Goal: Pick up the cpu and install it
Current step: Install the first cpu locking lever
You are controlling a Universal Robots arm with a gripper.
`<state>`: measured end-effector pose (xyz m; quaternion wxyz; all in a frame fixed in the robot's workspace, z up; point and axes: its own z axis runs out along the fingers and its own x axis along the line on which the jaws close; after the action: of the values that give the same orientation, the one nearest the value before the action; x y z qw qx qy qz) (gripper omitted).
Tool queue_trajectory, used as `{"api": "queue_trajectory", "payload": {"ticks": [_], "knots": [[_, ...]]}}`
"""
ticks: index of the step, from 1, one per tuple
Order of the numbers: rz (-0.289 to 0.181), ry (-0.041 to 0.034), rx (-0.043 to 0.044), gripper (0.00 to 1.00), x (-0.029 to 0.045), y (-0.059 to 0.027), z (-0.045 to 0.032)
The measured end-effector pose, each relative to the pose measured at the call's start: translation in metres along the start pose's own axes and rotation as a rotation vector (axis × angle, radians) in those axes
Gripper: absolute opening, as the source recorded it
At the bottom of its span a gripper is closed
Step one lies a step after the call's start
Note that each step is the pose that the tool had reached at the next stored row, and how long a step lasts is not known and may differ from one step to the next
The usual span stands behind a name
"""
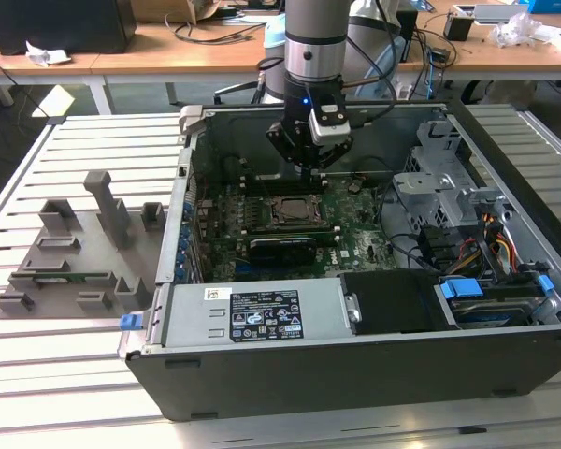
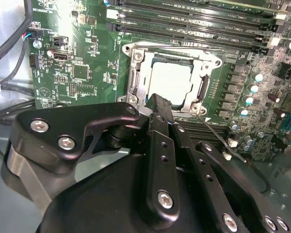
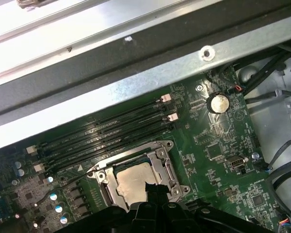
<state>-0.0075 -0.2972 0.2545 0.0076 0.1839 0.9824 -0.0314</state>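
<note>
The cpu point(image 1: 291, 210) is a small square chip with a pale metal top, lying flat inside the open socket frame point(image 2: 136, 73) on the green motherboard. Both wrist views show it, bright in the second wrist view point(image 2: 170, 80) and duller in the first wrist view point(image 3: 132, 178). My gripper point(image 1: 310, 168) hangs inside the computer case, just above and behind the socket. Its black fingertips point(image 2: 157, 103) are pressed together at the chip's near edge, with nothing between them. In the first wrist view the gripper point(image 3: 153, 188) covers one corner of the chip.
The open computer case point(image 1: 355, 374) stands on a slatted table, with a power supply point(image 1: 252, 313) at the front and a drive cage point(image 1: 439, 178) with cables on the exterior view's right. A grey fixture tray point(image 1: 75, 253) stands to the exterior view's left. Memory slots point(image 2: 199, 19) flank the socket.
</note>
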Motion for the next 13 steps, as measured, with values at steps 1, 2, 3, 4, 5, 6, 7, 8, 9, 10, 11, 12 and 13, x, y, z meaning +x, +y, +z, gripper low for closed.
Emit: {"api": "queue_trajectory", "payload": {"ticks": [1, 2, 3, 4, 5, 6, 7, 8, 9, 10, 11, 12, 13], "knots": [[-0.004, -0.0003, -0.0001, 0.11, 0.0, 0.0, 0.0], [-0.011, -0.0007, -0.0002, 0.11, 0.0, 0.0, 0.0], [-0.015, -0.0009, -0.0003, 0.11, 0.0, 0.0, 0.0], [-0.021, -0.0013, -0.0006, 0.11, 0.0, 0.0, 0.0], [-0.025, -0.0015, -0.0007, 0.11, 0.0, 0.0, 0.0], [-0.03, -0.0017, -0.0008, 0.11, 0.0, 0.0, 0.0], [-0.035, -0.0021, -0.0009, 0.11, 0.0, 0.0, 0.0], [-0.039, -0.0023, -0.001, 0.11, 0.0, 0.0, 0.0], [-0.044, -0.0026, -0.0012, 0.11, 0.0, 0.0, 0.0], [-0.048, -0.0028, -0.0013, 0.11, 0.0, 0.0, 0.0], [-0.054, -0.0032, -0.0014, 0.11, 0.0, 0.0, 0.0], [-0.058, -0.0034, -0.0015, 0.11, 0.0, 0.0, 0.0], [-0.064, -0.0038, -0.0017, 0.11, 0.0, 0.0, 0.0]]}}
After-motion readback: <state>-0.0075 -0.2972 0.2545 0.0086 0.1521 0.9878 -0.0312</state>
